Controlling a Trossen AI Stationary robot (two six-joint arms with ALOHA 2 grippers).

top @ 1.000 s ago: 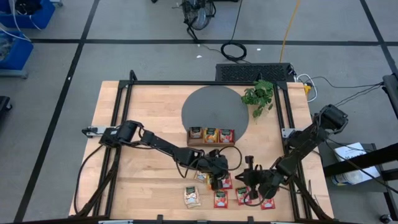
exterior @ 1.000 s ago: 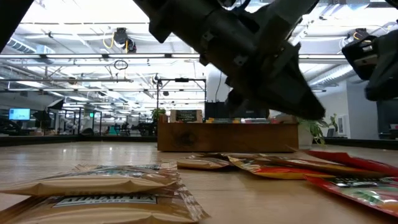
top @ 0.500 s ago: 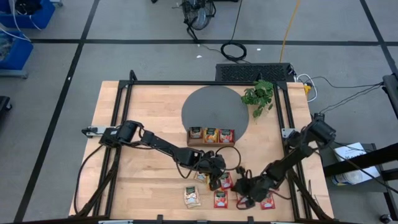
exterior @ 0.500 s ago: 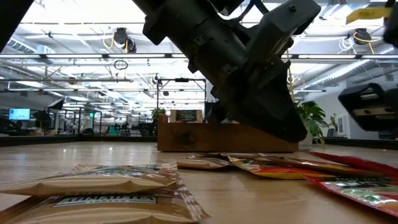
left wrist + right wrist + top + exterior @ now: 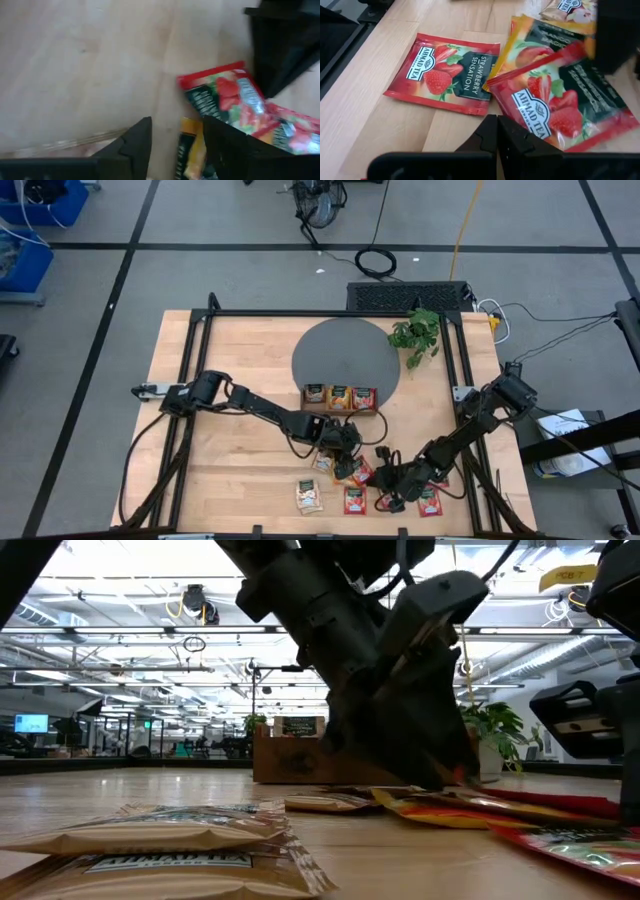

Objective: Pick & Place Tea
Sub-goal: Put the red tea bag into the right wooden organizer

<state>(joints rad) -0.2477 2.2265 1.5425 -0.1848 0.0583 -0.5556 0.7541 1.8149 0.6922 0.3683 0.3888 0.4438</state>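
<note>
Several tea sachets lie flat near the table's front edge: a beige-green pair [image 5: 308, 496], a red one [image 5: 354, 500], another red one [image 5: 430, 502], and an overlapping pile [image 5: 356, 471]. In the pile a red sachet [image 5: 560, 105] lies on an orange-yellow one [image 5: 527, 42]. My left gripper [image 5: 347, 467] is open and low over the pile. Its fingers stand on either side of the orange-yellow sachet [image 5: 189, 150]. My right gripper [image 5: 383, 483] is shut, just right of the pile, its tips [image 5: 497, 127] between two red sachets. My left gripper comes down on the pile slanting from the table's left, its fingertips [image 5: 450, 778] down at the sachets. The open fingers straddle the orange-yellow sachet's edge [image 5: 186, 135]. I cannot tell whether they touch it.
A three-slot wooden tray [image 5: 340, 409] with one sachet in each slot stands on a dark round mat [image 5: 340, 350] behind the pile. A small plant [image 5: 418, 332] stands at the far right. Bare wood lies to the left of the sachets.
My right gripper has gone toward the table's left, up to the pile of sachets. My left gripper has tipped and gone down onto the pile. The sachets lie as before.
</note>
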